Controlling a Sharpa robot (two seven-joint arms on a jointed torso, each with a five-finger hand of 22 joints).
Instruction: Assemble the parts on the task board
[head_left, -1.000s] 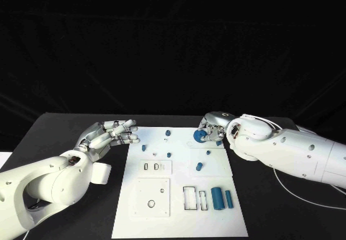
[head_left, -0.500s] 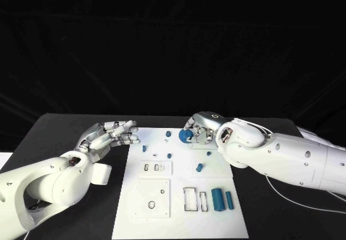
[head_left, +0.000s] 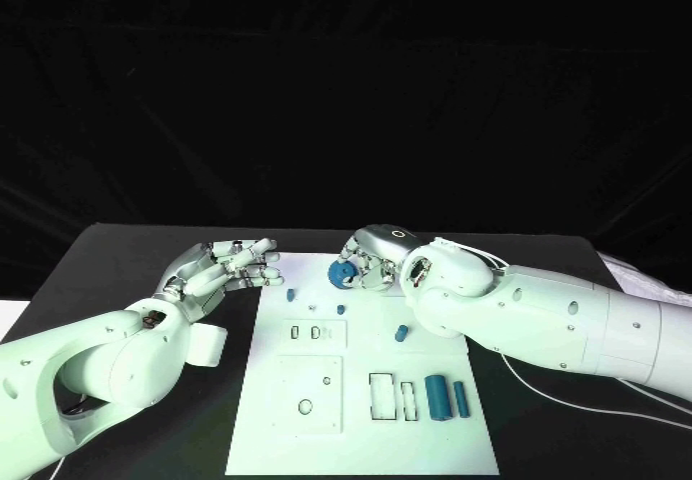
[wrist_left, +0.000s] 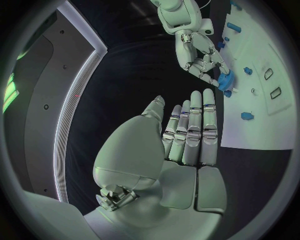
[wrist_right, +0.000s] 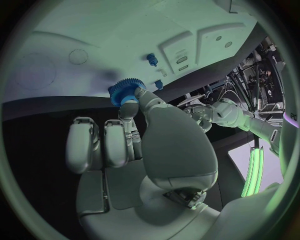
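Note:
My right hand (head_left: 372, 262) hovers over the far edge of the white task board (head_left: 361, 440) and pinches a round blue toothed gear (head_left: 343, 273). In the right wrist view the gear (wrist_right: 125, 92) sits at the fingertips of that hand (wrist_right: 134, 150), just above the board (wrist_right: 125, 30). My left hand (head_left: 227, 268) is held beside the board's far left corner, fingers stretched out together and holding nothing; the left wrist view shows that hand (wrist_left: 181, 145) flat, and beyond it the right hand (wrist_left: 201, 57) with the gear (wrist_left: 225, 80). Small blue pegs (head_left: 401, 333) stand on the board.
Two blue cylinders (head_left: 446, 398) lie near the board's right edge beside rectangular slots (head_left: 392, 397). A square plate with an oval hole (head_left: 304, 406) lies lower left on the board. A white cable (head_left: 562, 385) runs over the black table right of the board.
My right hand has carried the gear leftward along the board's far edge, from the right side toward the middle. The left hand has stayed in place.

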